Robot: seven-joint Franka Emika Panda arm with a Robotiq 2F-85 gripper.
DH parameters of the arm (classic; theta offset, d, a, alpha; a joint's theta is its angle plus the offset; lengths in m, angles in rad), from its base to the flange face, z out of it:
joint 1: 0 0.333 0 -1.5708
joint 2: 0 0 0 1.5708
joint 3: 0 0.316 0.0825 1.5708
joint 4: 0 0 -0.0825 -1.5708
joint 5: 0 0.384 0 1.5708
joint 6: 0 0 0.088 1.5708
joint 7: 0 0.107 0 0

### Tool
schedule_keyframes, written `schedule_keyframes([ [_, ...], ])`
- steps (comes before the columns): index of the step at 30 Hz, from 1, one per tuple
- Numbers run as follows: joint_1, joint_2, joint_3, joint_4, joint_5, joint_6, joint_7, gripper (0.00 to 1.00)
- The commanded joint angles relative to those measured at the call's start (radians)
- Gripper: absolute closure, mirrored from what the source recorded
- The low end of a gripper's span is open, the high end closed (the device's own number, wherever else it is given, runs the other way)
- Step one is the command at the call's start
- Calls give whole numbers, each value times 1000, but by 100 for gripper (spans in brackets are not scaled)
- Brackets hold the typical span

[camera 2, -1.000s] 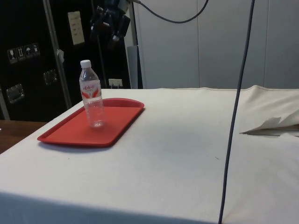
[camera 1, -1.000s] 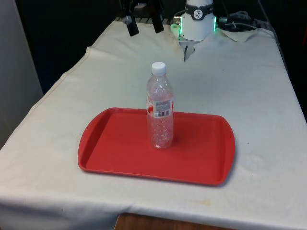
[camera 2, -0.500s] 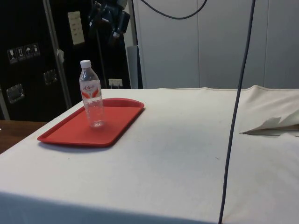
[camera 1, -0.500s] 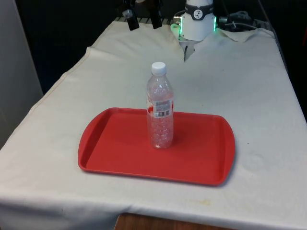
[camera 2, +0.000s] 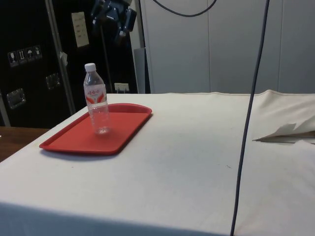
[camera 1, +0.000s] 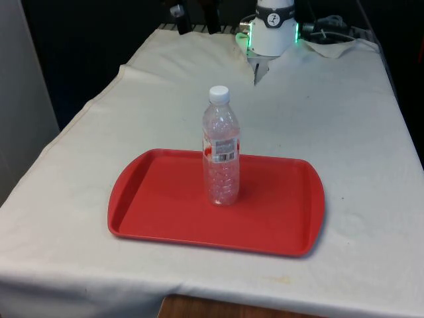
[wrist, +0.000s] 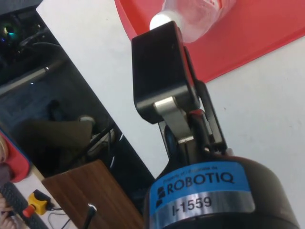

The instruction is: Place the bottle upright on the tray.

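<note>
Behind gripper (wrist: 164,71), bottle (wrist: 200,16) partly hidden

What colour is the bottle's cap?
White. The cap tops the clear bottle standing upright on the red tray; the front view shows it best.

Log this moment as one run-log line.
bottle: upright on tray, free-standing | tray: red, on white cloth | gripper: high above table, apart from bottle, empty
</note>
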Motion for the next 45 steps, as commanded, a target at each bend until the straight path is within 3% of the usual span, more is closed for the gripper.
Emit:
schedule_keyframes([
  [1,5,-3,-3,1,-25,3,10,0],
  [4,5,-18,-2,-5,-47,2,9,0],
  [6,0,-12,3,0,-28,-3,0,0],
  [7,5,-27,-2,-9,-59,-1,9,0],
  [14,3,-72,-1,-31,-102,-9,2,0],
  [24,2,-133,2,-70,-142,-7,-12,0],
  [25,0,-123,3,-61,-124,-19,-14,0],
  [32,1,-176,4,-93,-172,-7,-25,0],
  [34,0,-173,5,-89,-159,-19,-29,0],
  [45,1,-209,13,-104,-206,-7,-59,0],
])
